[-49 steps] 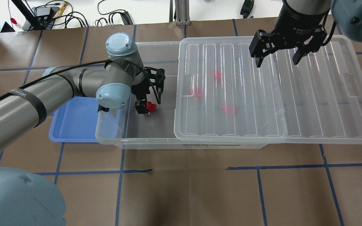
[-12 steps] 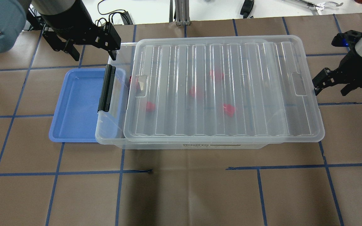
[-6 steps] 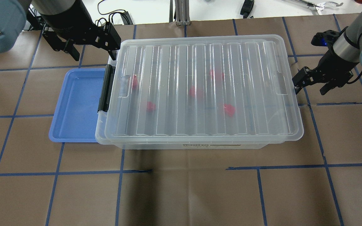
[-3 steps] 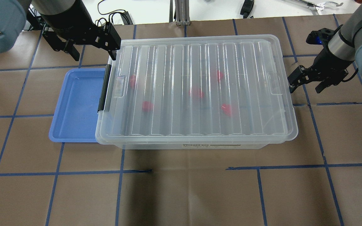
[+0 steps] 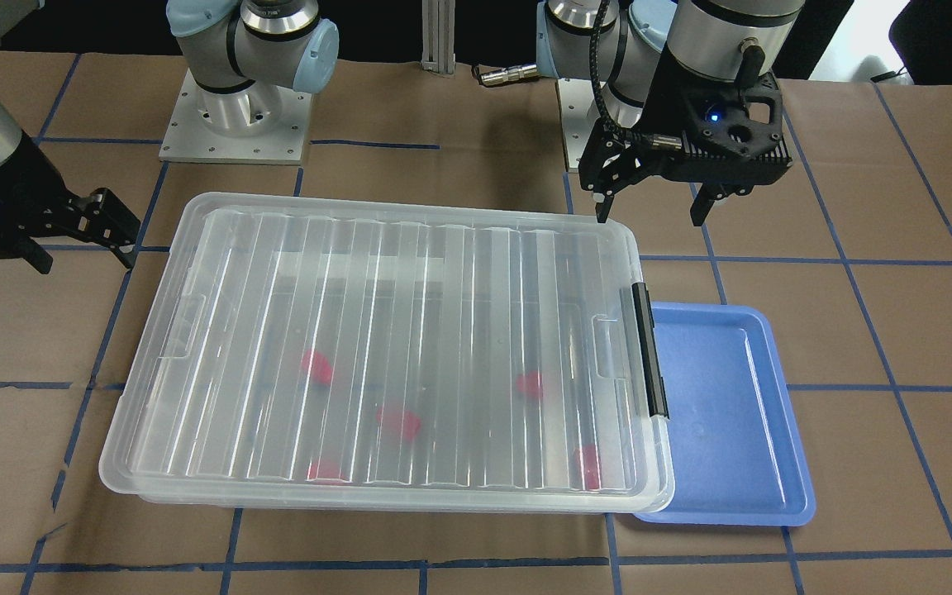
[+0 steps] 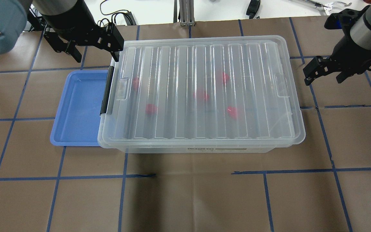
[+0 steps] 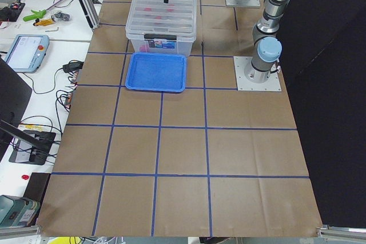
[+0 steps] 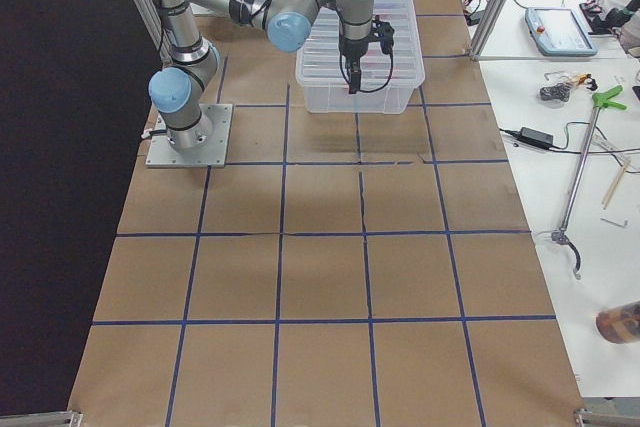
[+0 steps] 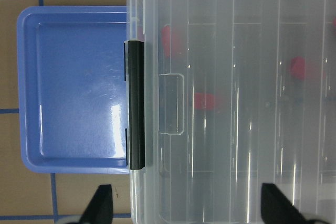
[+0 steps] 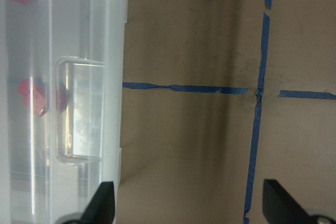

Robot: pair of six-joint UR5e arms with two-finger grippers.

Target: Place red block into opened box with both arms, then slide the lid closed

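Red blocks [image 6: 151,109] lie in the box [image 6: 188,149], right of the left tool [image 6: 97,59], which hangs with its fingers apart near the far latch-end corner. Lid [image 6: 204,61] covers the box; the right tool [image 6: 323,80], fingers apart, is just beyond the other end, not touching.

The lid [image 6: 201,90] lies flat on the box [image 6: 204,149], covering it end to end. Five blocks [image 6: 151,109] are spread inside beneath it. The tray [image 6: 79,106] sits just beside the latch bar [image 6: 107,91] end, on my left. My left gripper [image 6: 97,59] hangs at the box's far left corner. My right gripper [image 6: 323,80] is off its right end, apart.
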